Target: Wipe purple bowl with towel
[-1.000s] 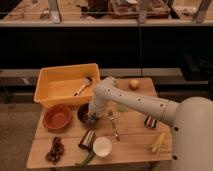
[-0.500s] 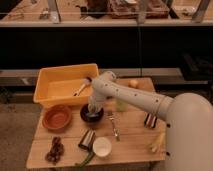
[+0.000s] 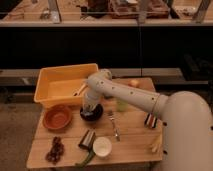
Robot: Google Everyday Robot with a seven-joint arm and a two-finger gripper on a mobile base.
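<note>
The purple bowl (image 3: 92,113) is dark and sits on the wooden table (image 3: 132,145), just in front of the yellow bin. My gripper (image 3: 89,106) points down into the bowl from above, at the end of the white arm (image 3: 125,95) that reaches in from the right. A pale grey patch at the gripper's tip may be the towel; I cannot make it out for certain. The gripper hides part of the bowl's inside.
A yellow bin (image 3: 62,82) stands at the back left with a utensil in it. An orange bowl (image 3: 57,117), grapes (image 3: 55,149), a can on its side (image 3: 87,139), a white cup (image 3: 102,146), a fork (image 3: 115,127), a green cup (image 3: 121,105) and an orange (image 3: 134,83) lie around.
The arm has swung to the left and the gripper has risen a little over the purple bowl. The other objects have not moved.
</note>
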